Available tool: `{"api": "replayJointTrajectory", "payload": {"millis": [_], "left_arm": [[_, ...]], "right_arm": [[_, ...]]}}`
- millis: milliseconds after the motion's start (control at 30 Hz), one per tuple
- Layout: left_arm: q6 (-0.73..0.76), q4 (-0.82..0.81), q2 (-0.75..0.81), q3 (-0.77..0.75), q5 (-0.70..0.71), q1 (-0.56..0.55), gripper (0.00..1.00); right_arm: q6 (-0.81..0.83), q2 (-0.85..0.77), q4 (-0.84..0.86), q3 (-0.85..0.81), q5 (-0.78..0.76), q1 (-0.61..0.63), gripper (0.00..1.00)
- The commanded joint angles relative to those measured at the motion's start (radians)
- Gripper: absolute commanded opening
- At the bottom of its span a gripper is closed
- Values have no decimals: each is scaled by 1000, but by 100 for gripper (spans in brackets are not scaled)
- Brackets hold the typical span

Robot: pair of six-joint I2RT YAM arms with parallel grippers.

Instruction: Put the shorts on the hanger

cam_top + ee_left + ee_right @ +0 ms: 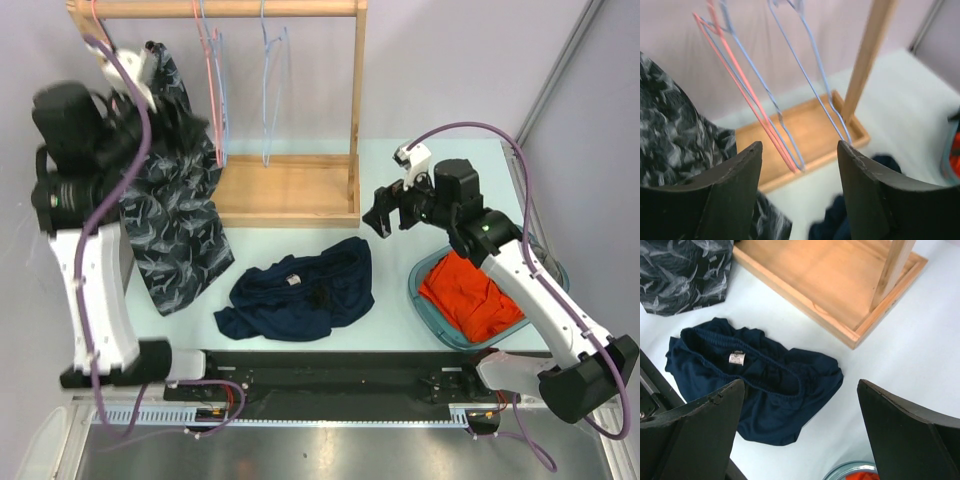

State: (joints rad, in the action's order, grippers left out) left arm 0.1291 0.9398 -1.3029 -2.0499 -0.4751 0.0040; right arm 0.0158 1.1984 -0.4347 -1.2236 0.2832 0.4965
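While the shorts [300, 290] lie crumpled on the desk [400, 170], clear of both arms, you should treat the job as not begun.

Left side: your left hand [799, 155] is raised beside the leaf-print garment [170, 220], fingers spread and holding nothing. It faces the pink hangers [212, 90]. The light-blue hanger [268, 90] hangs on the rail at their 3 o'clock.

- Risk: the hangers hang loose and close together, and a blue wire seems to run among the pink ones. A careless reach could take the wrong hanger or set them all swinging.

Centre: the shorts sit at 6 o'clock of the rack base [290, 190], waistband bunched and white label showing.

- Risk: a pinch on loose folds may lift one layer only.

Right side: your right hand [391, 219] hovers at 2 o'clock of the shorts, fingers apart and empty. The basket [425, 300] holding the orange garment [470, 295] lies at their 3 o'clock.

- Risk: a wide approach could catch the basket rim.
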Motion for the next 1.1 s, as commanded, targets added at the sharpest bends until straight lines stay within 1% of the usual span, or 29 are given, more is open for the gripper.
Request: {"api": "replayJointTrajectory", "payload": {"millis": [0,33,67,100,133,167,233,300,400,433,467,500,533,567,600,700,767,800,900,1067], "left_arm": [[-223,-110,-165,-154,-211,108,64],[-236,-169,-171,-159,-274,113,61],[-252,-217,-167,-127,-365,107,60],[-269,-266,-159,-96,-367,97,61],[-282,-356,-136,-61,-356,79,62],[-293,-387,-127,-11,-332,70,63],[-308,-439,-125,23,-226,62,64],[-325,-449,-137,23,-180,65,63],[-339,-486,-157,33,-250,33,55],[-317,-484,-159,39,-249,-16,52],[-304,-481,-160,43,-240,-48,52],[-293,-481,-162,49,-199,-93,52],[-278,-487,-162,66,-166,-111,53],[-270,-486,-171,68,-133,-125,53],[-269,-489,-179,69,-58,-139,53],[-284,-493,-210,65,38,-145,55],[-257,-512,-220,73,82,-156,56],[-214,-513,-231,74,111,-180,58],[-145,-521,-257,92,139,-228,58],[-144,-536,-302,92,154,-236,58]], "right_arm": [[9,-20,22,-70,17,-7,100],[7,-14,17,-82,19,-7,100],[9,-16,8,-83,20,-7,100],[9,-16,7,-86,19,-7,100],[7,-14,5,-91,19,-7,100],[7,-11,1,-93,20,-7,100],[-3,-10,-2,-97,19,-7,100],[-11,-7,-6,-103,22,-7,100],[-11,-3,-7,-103,20,-7,100],[-11,0,-9,-102,19,-7,100],[-11,4,-9,-105,20,-7,100],[-11,6,-9,-103,19,-7,100],[-11,6,-9,-106,20,-7,100],[-11,9,-6,-106,22,-7,100],[-11,9,-6,-106,24,-9,100],[-29,10,-4,-108,22,-7,100],[-46,10,-2,-108,28,-7,100],[-54,13,-2,-108,30,-6,100],[-60,21,-2,-108,27,-4,100],[-60,20,1,-108,24,-7,100]]}}
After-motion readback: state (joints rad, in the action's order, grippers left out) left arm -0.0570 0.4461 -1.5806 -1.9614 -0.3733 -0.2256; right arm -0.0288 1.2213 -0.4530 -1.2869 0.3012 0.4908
